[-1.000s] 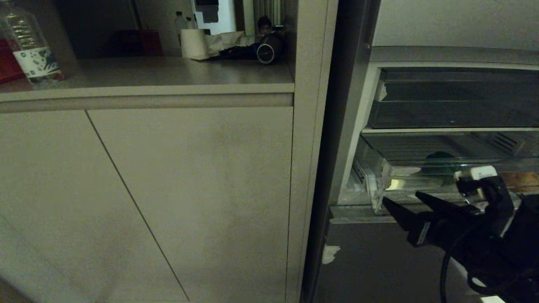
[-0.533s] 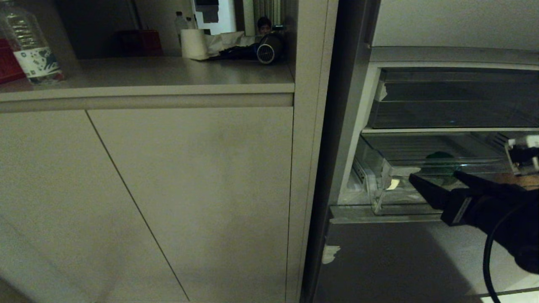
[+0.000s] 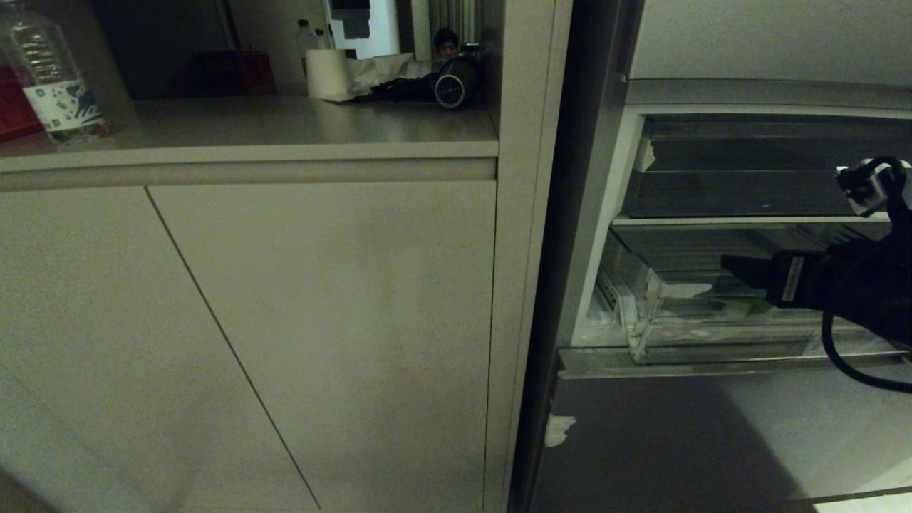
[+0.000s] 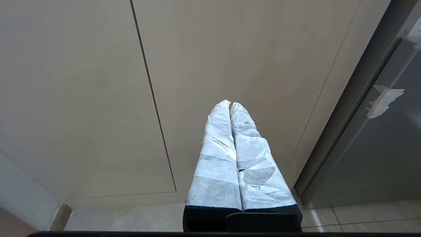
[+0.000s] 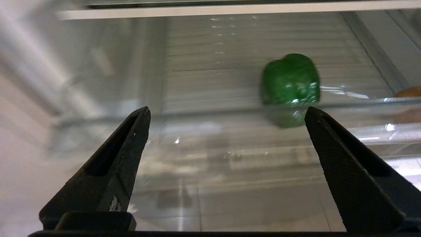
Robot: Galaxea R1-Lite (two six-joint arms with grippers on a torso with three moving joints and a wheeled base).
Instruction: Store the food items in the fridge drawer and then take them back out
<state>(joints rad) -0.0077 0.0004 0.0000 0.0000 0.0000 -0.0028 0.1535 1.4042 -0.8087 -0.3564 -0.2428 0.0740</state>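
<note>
Right gripper [image 5: 227,113]: spread wide, empty, before the drawer [image 5: 204,108]. Inside: green pepper [image 5: 290,80], orange-brown lump [image 5: 409,92]. Left gripper [image 4: 231,105]: clenched, empty, parked by the cabinet [image 4: 230,49].

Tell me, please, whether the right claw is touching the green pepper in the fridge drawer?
Apart. The right wrist view shows the open right claw outside the fridge drawer, whose clear front wall separates it from the green pepper.

My right pincer [image 5: 227,112]: matt black textured plastic. Left pincer [image 4: 230,105]: wrapped in crinkled pale paper tape. Fridge drawer [image 5: 210,108]: clear glossy plastic, ribbed floor. Green pepper [image 5: 290,80]: shiny. Cabinet doors [image 3: 285,320]: smooth matt.
</note>
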